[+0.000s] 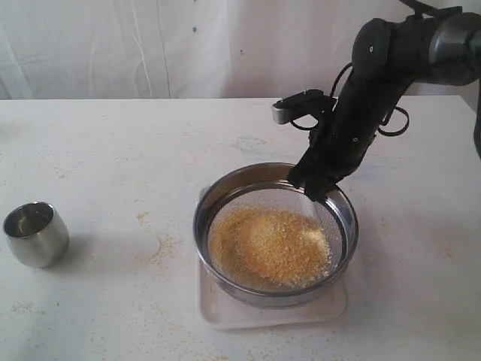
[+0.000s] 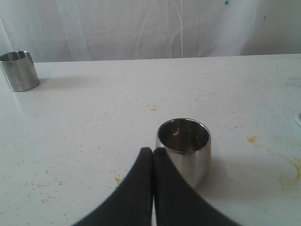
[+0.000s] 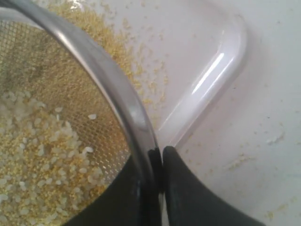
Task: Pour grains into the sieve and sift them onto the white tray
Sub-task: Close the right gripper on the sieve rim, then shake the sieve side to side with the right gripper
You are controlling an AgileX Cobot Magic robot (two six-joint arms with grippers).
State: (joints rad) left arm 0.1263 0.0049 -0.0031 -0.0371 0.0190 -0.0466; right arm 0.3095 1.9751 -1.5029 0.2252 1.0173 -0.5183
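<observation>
The sieve (image 1: 204, 219), a wide steel ring with a mesh bottom, sits over the white tray (image 1: 225, 310) and holds a heap of yellowish grains (image 1: 268, 247). My right gripper (image 1: 316, 188) is shut on the sieve's far right rim. In the right wrist view one finger is inside the rim (image 3: 108, 80) and one outside, right gripper (image 3: 160, 153). Grains (image 3: 37, 160) lie on the mesh, and fine ones are scattered on the tray (image 3: 211, 80). My left gripper (image 2: 153, 150) is shut and empty, its tips in the air, well short of a small steel cup (image 2: 186, 150).
The small rounded steel cup (image 1: 35, 234) stands upright at the table's left, and looks empty. A second, straight-sided steel cup (image 2: 19, 70) stands farther off in the left wrist view. Specks of grain dot the table left of the tray (image 1: 161, 247).
</observation>
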